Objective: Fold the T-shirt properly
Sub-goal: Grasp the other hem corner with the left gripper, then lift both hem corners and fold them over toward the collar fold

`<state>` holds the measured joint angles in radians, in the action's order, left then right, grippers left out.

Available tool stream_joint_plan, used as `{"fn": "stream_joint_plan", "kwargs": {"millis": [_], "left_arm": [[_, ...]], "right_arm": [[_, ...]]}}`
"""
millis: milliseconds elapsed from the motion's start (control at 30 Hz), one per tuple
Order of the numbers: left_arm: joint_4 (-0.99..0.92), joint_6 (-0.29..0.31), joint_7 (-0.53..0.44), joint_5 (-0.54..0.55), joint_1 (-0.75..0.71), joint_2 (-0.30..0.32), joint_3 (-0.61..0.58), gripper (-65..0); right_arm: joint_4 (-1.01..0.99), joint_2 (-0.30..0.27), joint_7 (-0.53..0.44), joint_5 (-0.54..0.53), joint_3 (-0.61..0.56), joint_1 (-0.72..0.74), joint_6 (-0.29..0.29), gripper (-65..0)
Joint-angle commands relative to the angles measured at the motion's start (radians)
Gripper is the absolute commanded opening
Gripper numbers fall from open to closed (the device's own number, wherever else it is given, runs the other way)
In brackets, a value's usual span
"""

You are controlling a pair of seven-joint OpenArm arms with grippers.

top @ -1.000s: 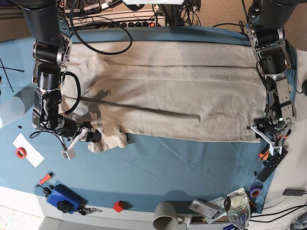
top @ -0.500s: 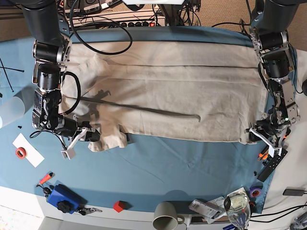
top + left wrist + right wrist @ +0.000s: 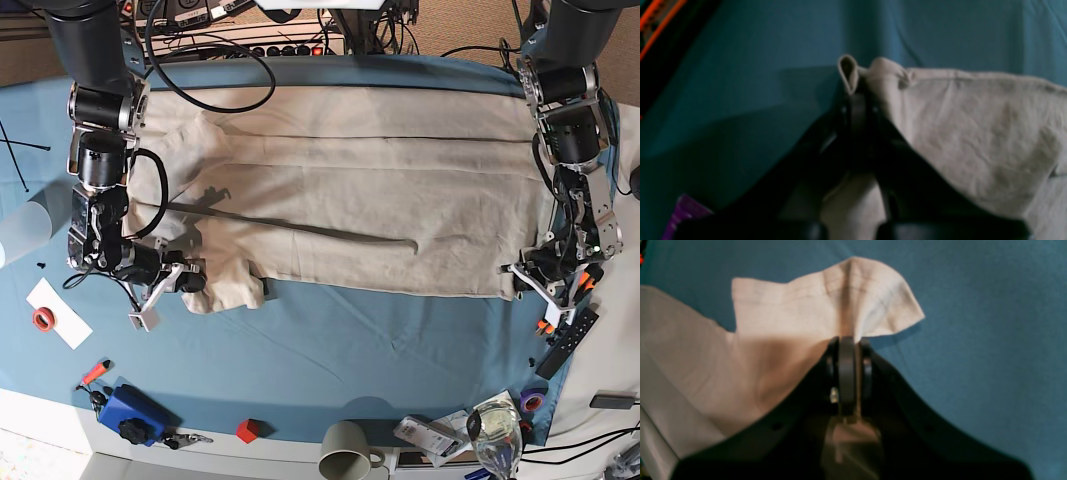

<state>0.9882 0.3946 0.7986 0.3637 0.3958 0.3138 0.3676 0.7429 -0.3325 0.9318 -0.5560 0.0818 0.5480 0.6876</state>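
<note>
**Both grippers now pinched onto the T-shirt's near edge**

Since a second ago you have brought both sets of jaws together: each stood apart at the cloth's edge then, and each now clamps a fold of fabric.

Nearest you, at the desk's front edge, sit a mug (image 3: 345, 452), a blue box (image 3: 130, 412) and a small red block (image 3: 247, 431), all apart from the shirt.

Your right gripper (image 3: 850, 340) is at the near left corner of the T-shirt (image 3: 350, 200), its forearm hanging almost straight down from the far left of the desk, wrist bent inward. The wrist view shows its fingers (image 3: 846, 373) pressed together with a peak of beige cloth rising between them.

Your left gripper (image 3: 858, 96) works the near right corner, close to the desk's right edge, arm likewise descending from the far side with the wrist turned toward the shirt. Its jaws are closed on a small rolled lip of hem, though that view is blurred.

Beyond them the shirt lies spread flat across the blue tablecloth (image 3: 330, 340), reaching almost to the far edge, with long creases running left to right.
</note>
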Motion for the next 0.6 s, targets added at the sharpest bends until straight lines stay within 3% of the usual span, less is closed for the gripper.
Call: {"fn": "stream_joint_plan", "kwargs": {"millis": [0, 267, 433, 567], "left_arm": [[0.01, 0.007, 0.079, -0.025, 0.001, 0.0, -0.005, -65.0], [0.114, 0.007, 0.188, 0.061, 0.0, 0.003, -0.005, -65.0], [0.172, 0.006, 0.241, 0.061, 0.0, 0.003, -0.005, -65.0], [0.241, -0.042, 0.299, 0.061, 0.0, 0.003, -0.005, -65.0]], "right_arm": [[0.027, -0.02, 0.025, 0.014, -0.002, 0.02, -0.005, -65.0], [0.146, -0.031, 0.048, 0.013, -0.002, 0.019, -0.015, -65.0], [0.178, -0.031, 0.055, 0.013, -0.002, 0.018, -0.014, -65.0], [0.206, -0.034, 0.08, -0.034, -0.002, 0.008, -0.014, -65.0]]}}
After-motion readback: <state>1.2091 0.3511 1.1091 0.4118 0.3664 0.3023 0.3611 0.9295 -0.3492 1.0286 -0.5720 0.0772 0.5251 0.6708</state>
